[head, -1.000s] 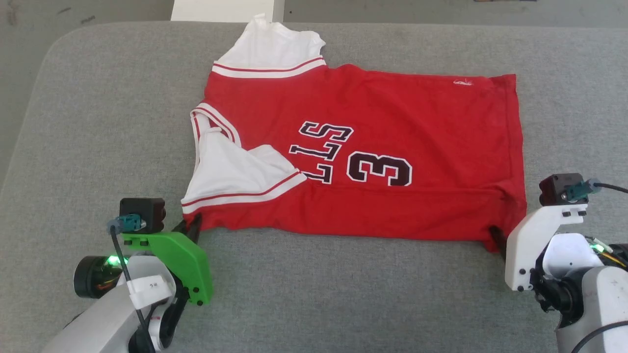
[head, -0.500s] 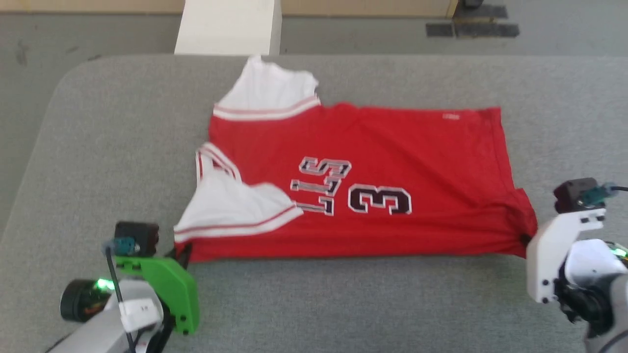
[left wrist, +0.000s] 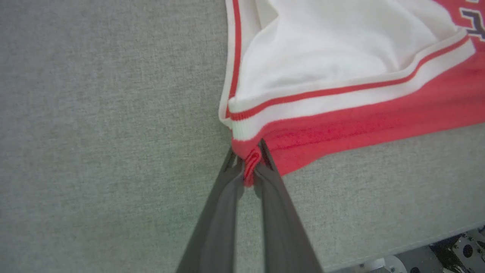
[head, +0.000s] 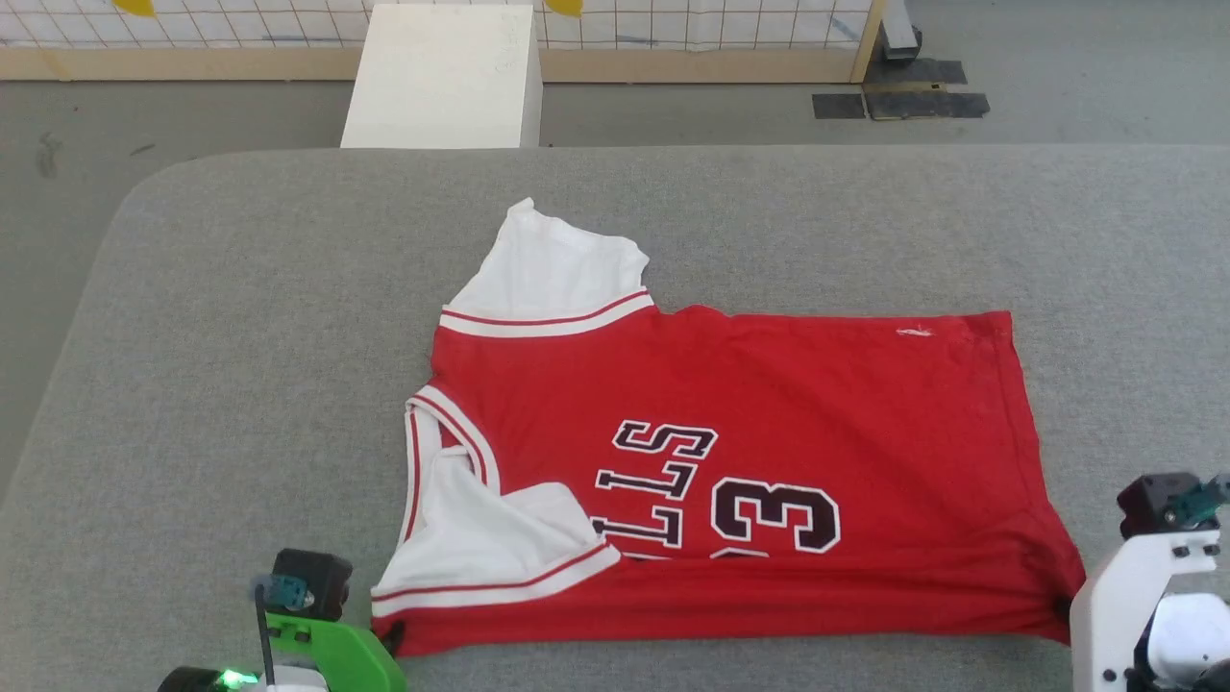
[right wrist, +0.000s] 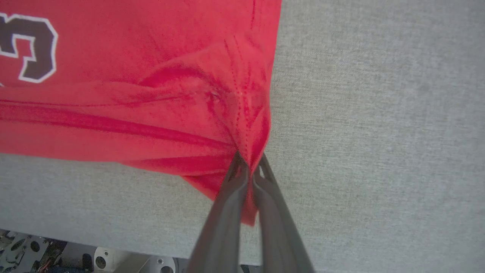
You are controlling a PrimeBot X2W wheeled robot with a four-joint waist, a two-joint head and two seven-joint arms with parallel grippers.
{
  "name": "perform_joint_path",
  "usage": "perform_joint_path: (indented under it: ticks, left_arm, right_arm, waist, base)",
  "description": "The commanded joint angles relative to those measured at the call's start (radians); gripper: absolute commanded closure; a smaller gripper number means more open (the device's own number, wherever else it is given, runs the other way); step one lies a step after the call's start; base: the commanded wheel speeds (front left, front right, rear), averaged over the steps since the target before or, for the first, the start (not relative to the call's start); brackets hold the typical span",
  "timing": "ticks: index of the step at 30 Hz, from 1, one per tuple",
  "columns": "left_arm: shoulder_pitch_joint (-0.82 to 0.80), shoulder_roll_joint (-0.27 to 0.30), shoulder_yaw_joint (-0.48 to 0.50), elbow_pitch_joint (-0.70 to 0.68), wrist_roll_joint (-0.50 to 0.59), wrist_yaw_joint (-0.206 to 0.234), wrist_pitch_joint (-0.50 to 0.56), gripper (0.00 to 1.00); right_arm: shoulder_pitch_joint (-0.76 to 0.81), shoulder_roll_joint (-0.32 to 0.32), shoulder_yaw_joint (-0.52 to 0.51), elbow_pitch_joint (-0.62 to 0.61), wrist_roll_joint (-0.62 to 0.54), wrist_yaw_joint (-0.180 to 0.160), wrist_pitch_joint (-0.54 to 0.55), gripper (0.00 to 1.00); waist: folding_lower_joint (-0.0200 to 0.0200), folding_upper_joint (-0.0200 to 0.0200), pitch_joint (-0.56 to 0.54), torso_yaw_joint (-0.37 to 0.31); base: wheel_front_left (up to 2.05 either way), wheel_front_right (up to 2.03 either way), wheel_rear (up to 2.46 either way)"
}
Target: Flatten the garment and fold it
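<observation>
The garment (head: 769, 413), a red jersey with white sleeves and black lettering, lies on the grey table with its collar toward the left and its hem toward the right. One white sleeve is folded over its near left part. My left gripper (left wrist: 248, 157) is shut on the garment (left wrist: 341, 117) at its near left corner, under the striped sleeve trim; in the head view my left gripper (head: 389, 639) sits at that corner. My right gripper (right wrist: 248, 163) is shut on the bunched near hem corner of the garment (right wrist: 151, 76); in the head view my right gripper (head: 1062, 610) meets that corner.
The grey padded table (head: 240, 336) has wide bare cloth to the left, far side and right of the jersey. A white box (head: 437, 77) stands on the floor beyond the far edge. The table's near edge (right wrist: 94, 242) lies close below both grippers.
My right gripper has shut on the hem corner. The near edge of the garment has been drawn toward me and pulled taut. The head camera has tilted up, showing more floor beyond the table.
</observation>
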Motion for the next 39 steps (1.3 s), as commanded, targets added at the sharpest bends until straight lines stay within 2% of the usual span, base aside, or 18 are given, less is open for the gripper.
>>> perform_joint_path:
  ticks: [1, 5, 6, 7, 8, 9, 13, 20, 25, 30, 35, 39]
  left_arm:
    - [0.014, -0.003, -0.002, 0.020, -0.007, -0.008, 0.003, 1.00]
    - [0.009, -0.030, -0.012, 0.074, -0.015, -0.038, -0.003, 1.00]
    - [0.005, -0.035, -0.013, 0.087, -0.013, -0.046, -0.009, 0.82]
    - [0.001, -0.039, -0.015, 0.104, -0.008, -0.054, -0.016, 0.00]
    - [-0.002, -0.042, -0.017, 0.115, -0.005, -0.059, -0.021, 0.00]
    - [-0.009, -0.051, -0.018, 0.136, 0.002, -0.072, -0.039, 0.00]
    - [-0.012, -0.059, -0.006, 0.144, 0.009, -0.081, -0.083, 0.00]
    - [-0.042, -0.057, 0.038, 0.097, 0.087, -0.061, -0.243, 0.00]
    - [-0.069, -0.064, 0.075, 0.081, 0.153, -0.052, -0.392, 0.00]
    - [-0.081, -0.100, 0.135, 0.046, 0.201, -0.039, -0.463, 0.00]
    - [-0.107, -0.110, 0.177, 0.043, 0.254, -0.082, -0.472, 0.00]
    - [-0.190, -0.085, 0.177, 0.080, 0.278, -0.128, -0.438, 0.00]
  right_arm:
    - [0.013, 0.004, -0.004, 0.015, -0.005, -0.002, -0.009, 1.00]
    - [0.006, 0.016, 0.007, 0.064, -0.004, -0.002, -0.042, 1.00]
    - [0.002, 0.016, 0.009, 0.075, -0.005, -0.002, -0.049, 1.00]
    - [-0.005, 0.014, 0.012, 0.086, -0.010, -0.002, -0.065, 0.55]
    - [-0.013, 0.014, 0.011, 0.092, -0.012, -0.002, -0.081, 0.00]
    - [-0.029, 0.014, 0.014, 0.104, -0.017, -0.002, -0.118, 0.00]
    - [-0.043, 0.007, 0.026, 0.106, -0.013, -0.002, -0.184, 0.00]
    - [-0.066, -0.008, 0.023, 0.030, -0.010, -0.002, -0.353, 0.00]
    - [-0.083, -0.012, 0.051, -0.021, -0.020, -0.002, -0.561, 0.00]
    - [-0.078, 0.014, 0.050, -0.020, -0.040, -0.002, -0.758, 0.00]
    - [-0.077, 0.075, 0.048, -0.016, -0.068, -0.002, -0.888, 0.00]
    - [-0.090, 0.106, 0.055, -0.003, -0.079, -0.002, -0.912, 0.00]
  waist:
    - [0.0000, 0.0000, 0.005, 0.001]
    - [0.0000, 0.0000, 0.011, 0.000]
    - [0.0000, 0.0000, 0.011, 0.000]
    - [0.0000, 0.0000, 0.010, 0.000]
    - [0.0000, 0.0000, 0.008, 0.000]
    - [0.0000, 0.0000, 0.001, 0.000]
    - [0.0000, 0.0000, -0.025, 0.001]
    - [0.0000, 0.0000, -0.064, -0.002]
    - [0.0000, 0.0000, -0.077, -0.018]
    - [0.0000, 0.0000, -0.067, -0.041]
    - [0.0000, 0.0000, -0.029, -0.082]
    - [0.0000, 0.0000, 0.028, -0.125]
  base:
    - [0.00, 0.00, 0.00]
    - [0.00, 0.00, 0.00]
    - [0.00, 0.00, 0.00]
    - [0.00, 0.00, 0.00]
    - [0.00, 0.00, 0.00]
    - [0.00, 0.00, 0.00]
    - [0.00, 0.00, 0.00]
    - [0.00, 0.00, 0.00]
    - [0.00, 0.00, 0.00]
    - [0.00, 0.00, 0.00]
    - [0.00, 0.00, 0.00]
    - [0.00, 0.00, 0.00]
